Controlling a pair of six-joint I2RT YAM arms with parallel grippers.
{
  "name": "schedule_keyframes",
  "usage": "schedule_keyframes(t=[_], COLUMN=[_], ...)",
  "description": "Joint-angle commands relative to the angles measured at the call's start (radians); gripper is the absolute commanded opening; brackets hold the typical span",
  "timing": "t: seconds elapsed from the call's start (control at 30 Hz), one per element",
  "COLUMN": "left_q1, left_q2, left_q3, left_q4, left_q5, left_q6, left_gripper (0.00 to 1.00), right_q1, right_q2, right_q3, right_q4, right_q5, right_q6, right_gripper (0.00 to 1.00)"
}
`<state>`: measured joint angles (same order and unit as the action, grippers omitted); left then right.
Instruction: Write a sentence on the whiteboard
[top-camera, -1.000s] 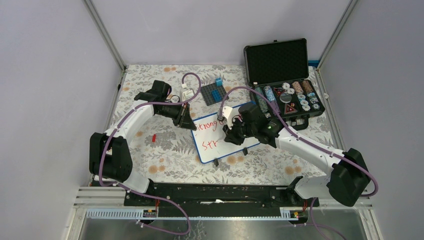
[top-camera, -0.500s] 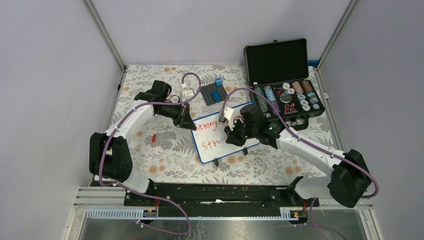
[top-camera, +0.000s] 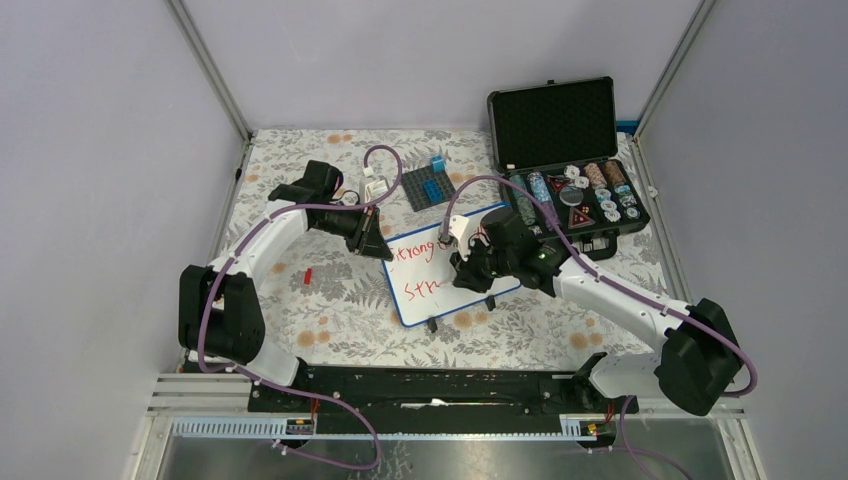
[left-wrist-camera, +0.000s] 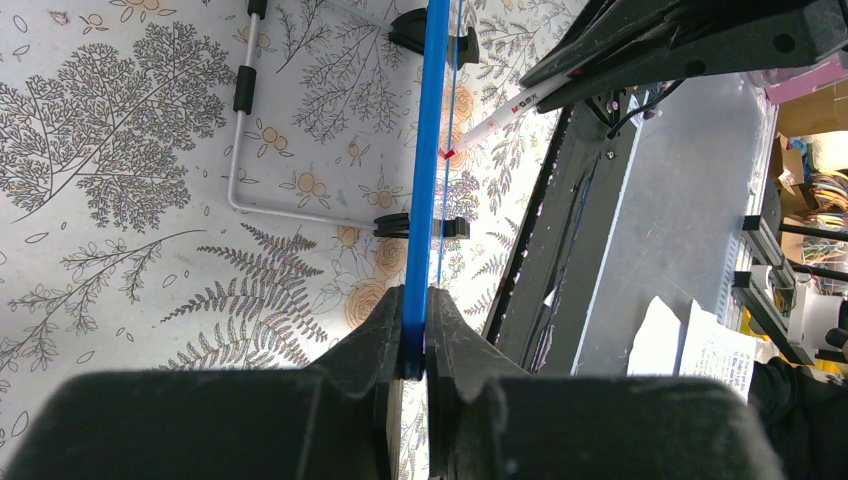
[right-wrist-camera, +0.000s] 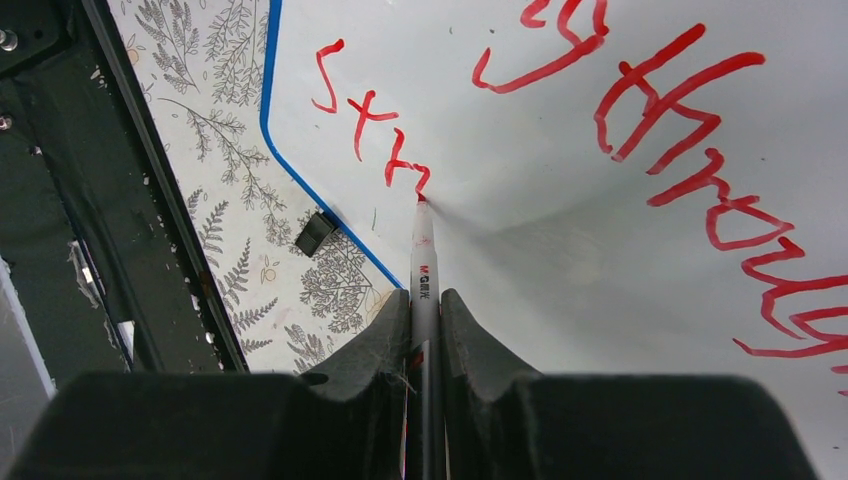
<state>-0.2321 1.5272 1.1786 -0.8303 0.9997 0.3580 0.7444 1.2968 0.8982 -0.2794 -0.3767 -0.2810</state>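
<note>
Marker (right-wrist-camera: 421, 262) crept along, whiteboard (left-wrist-camera: 425, 180) rim between left jaws

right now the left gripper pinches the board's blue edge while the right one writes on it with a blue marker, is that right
Not quite: the marker writes red, not blue. The right wrist view shows its tip on the board, beside red letters. The rest holds: the left gripper pinches the board's blue edge and the right gripper holds the marker.
</note>
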Motion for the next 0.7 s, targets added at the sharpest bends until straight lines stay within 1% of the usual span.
schedule_keyframes(t=[0.0,0.67], left_q1=[-0.003,-0.003], left_q2=[0.009,0.009], left_q3=[0.032,0.028], left_q4=[0.033,0.032], left_q5=[-0.050,-0.049], left_q6=[0.028,0.032], left_gripper=[0.00,0.00], right_q1=[-0.034,-0.043], right_q2=[-0.018,-0.004], right_q3=[0.040,0.095], right_q4=[-0.005,-0.011], right_q5=[0.033,0.046], right_q6=[-0.019,-0.026], right_gripper=[0.00,0.00])
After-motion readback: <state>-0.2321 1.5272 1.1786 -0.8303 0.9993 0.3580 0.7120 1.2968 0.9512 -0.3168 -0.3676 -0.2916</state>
